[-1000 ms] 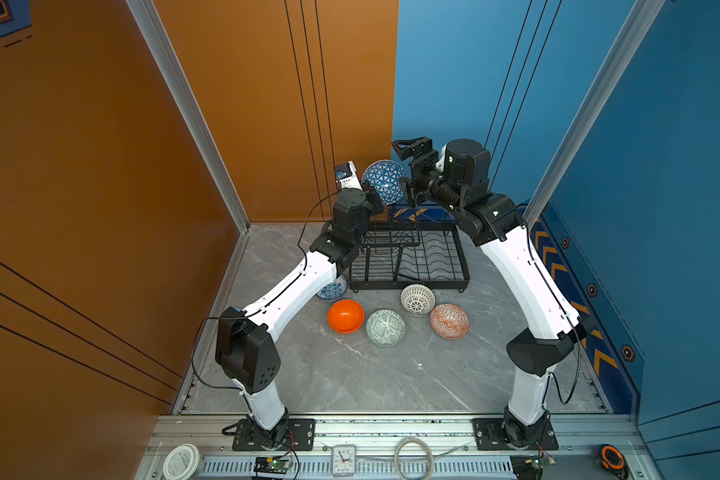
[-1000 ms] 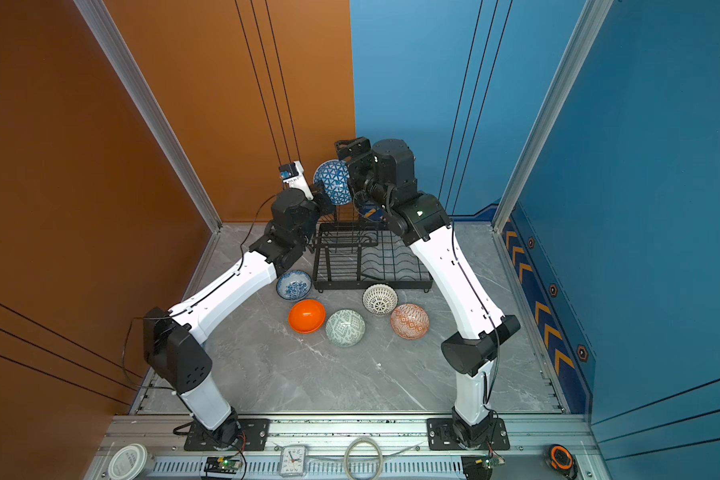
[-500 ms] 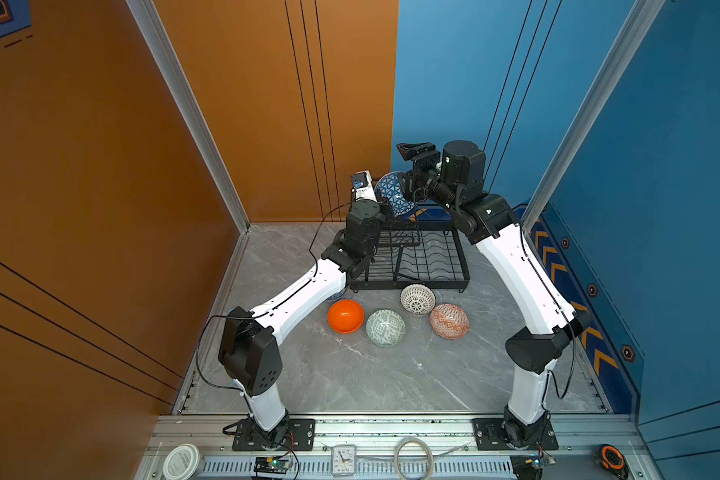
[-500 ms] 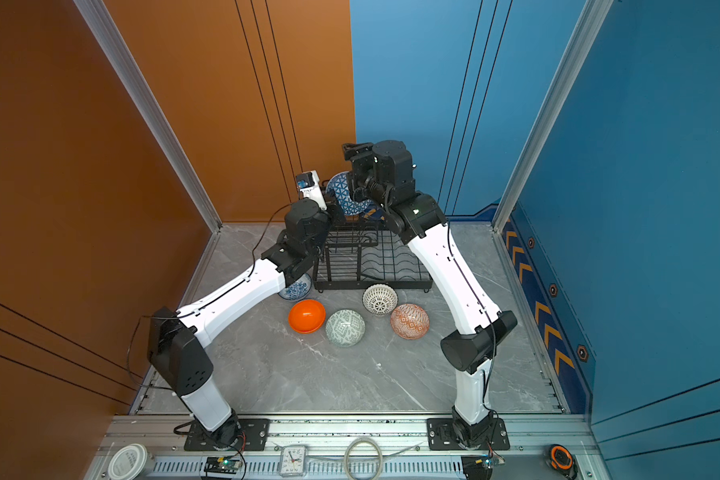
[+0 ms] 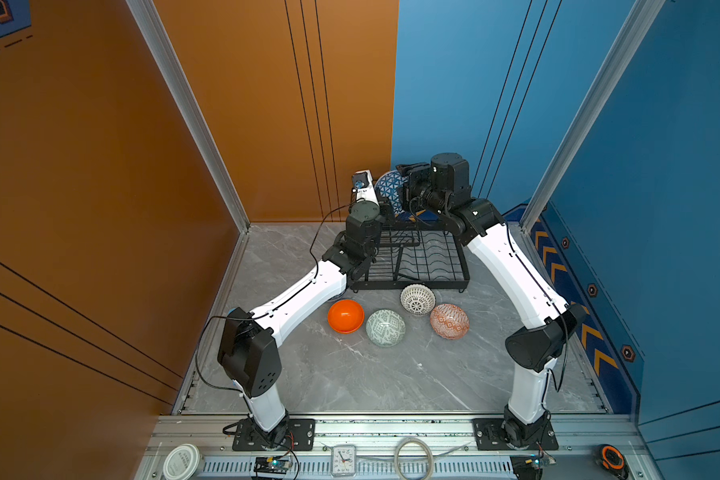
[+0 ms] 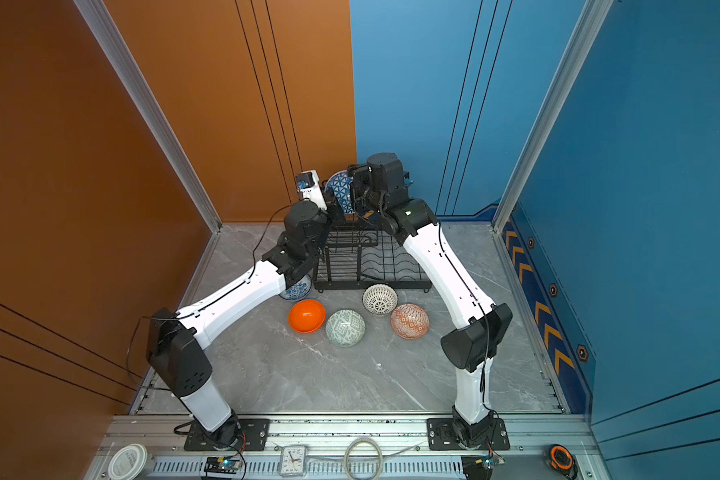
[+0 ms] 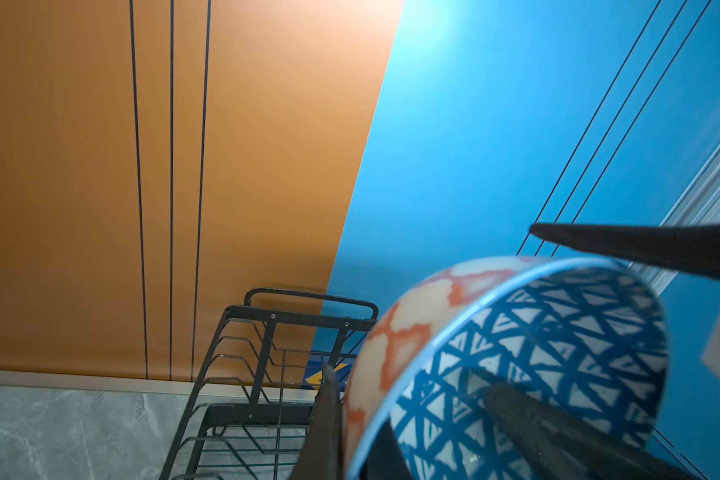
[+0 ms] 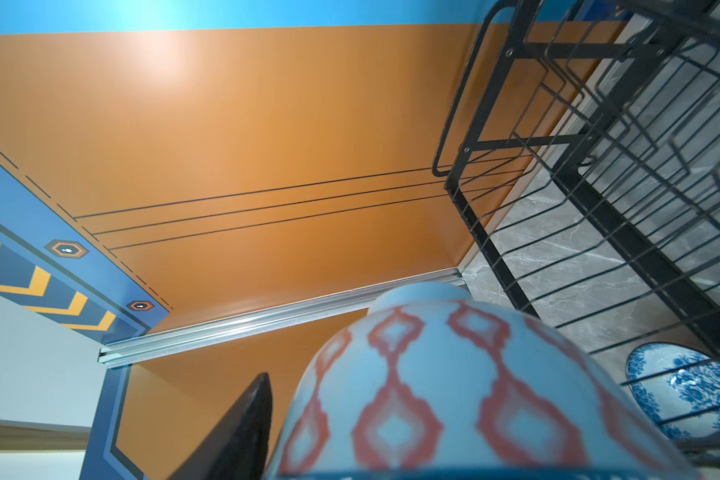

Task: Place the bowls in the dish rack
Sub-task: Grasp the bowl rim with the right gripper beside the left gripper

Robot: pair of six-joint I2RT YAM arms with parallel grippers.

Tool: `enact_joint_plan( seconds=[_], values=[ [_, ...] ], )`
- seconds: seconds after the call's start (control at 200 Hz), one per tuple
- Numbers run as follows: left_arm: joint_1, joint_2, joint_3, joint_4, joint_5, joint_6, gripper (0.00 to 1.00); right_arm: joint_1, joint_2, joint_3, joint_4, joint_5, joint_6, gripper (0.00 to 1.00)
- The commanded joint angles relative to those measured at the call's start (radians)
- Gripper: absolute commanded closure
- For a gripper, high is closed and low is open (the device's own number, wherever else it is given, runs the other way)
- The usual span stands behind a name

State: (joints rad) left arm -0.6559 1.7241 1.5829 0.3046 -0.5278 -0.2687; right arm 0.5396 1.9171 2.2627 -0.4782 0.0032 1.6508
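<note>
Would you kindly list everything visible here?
dish rack: one, black, table's back
geometric bowl: one, blue, aloft near rack
floral bowl: one, white-blue, left of rack
plain bowl: one, orange, before rack
patterned bowl: one, pale green, before rack
lattice bowl: one, white-black, before rack
diamond bowl: one, orange-white, before rack
lid, clock, cable coil, tape measure: one each, front rail
left claw: one, black, shut on geometric bowl
right claw: one, black, beside it, grip unclear

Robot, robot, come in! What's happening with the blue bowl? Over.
Left end effector shut on rim of blue geometric bowl, above dish rack. Right end effector straddles it, grip unclear. Nothing seen blocking the rack.
</note>
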Motion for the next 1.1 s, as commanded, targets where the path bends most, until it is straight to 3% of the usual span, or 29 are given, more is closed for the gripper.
enact_joint_plan(
  seconds=[0.0, 0.16, 0.435, 0.521, 0.626, 0.716, 0.951, 1.096],
  values=[
    [-0.005, -0.037, 0.008, 0.090, -0.015, 0.022, 1.00, -0.018, 0.008, 0.002, 0.042, -0.007, 0.020, 0.45],
    [-0.007, -0.034, 0.003, 0.106, -0.015, 0.038, 1.00, -0.029, 0.023, 0.010, 0.048, -0.015, 0.024, 0.58],
    [-0.020, -0.028, -0.017, 0.111, -0.018, 0.066, 1.00, -0.017, 0.051, 0.036, 0.049, -0.030, 0.035, 0.67],
    [-0.026, -0.024, -0.014, 0.111, -0.014, 0.072, 1.00, -0.014, 0.055, 0.035, 0.048, -0.030, 0.035, 0.80],
    [-0.030, -0.016, -0.004, 0.112, -0.007, 0.088, 1.00, -0.013, 0.055, 0.034, 0.048, -0.034, 0.038, 0.87],
    [-0.033, -0.015, -0.004, 0.111, -0.016, 0.098, 1.00, -0.013, 0.054, 0.035, 0.052, -0.035, 0.038, 1.00],
    [-0.036, -0.025, -0.006, 0.108, -0.026, 0.115, 1.00, -0.021, 0.055, 0.032, 0.071, -0.062, 0.048, 1.00],
    [-0.035, -0.032, -0.004, 0.105, -0.034, 0.112, 0.81, -0.026, 0.052, 0.032, 0.083, -0.065, 0.030, 1.00]
  ],
)
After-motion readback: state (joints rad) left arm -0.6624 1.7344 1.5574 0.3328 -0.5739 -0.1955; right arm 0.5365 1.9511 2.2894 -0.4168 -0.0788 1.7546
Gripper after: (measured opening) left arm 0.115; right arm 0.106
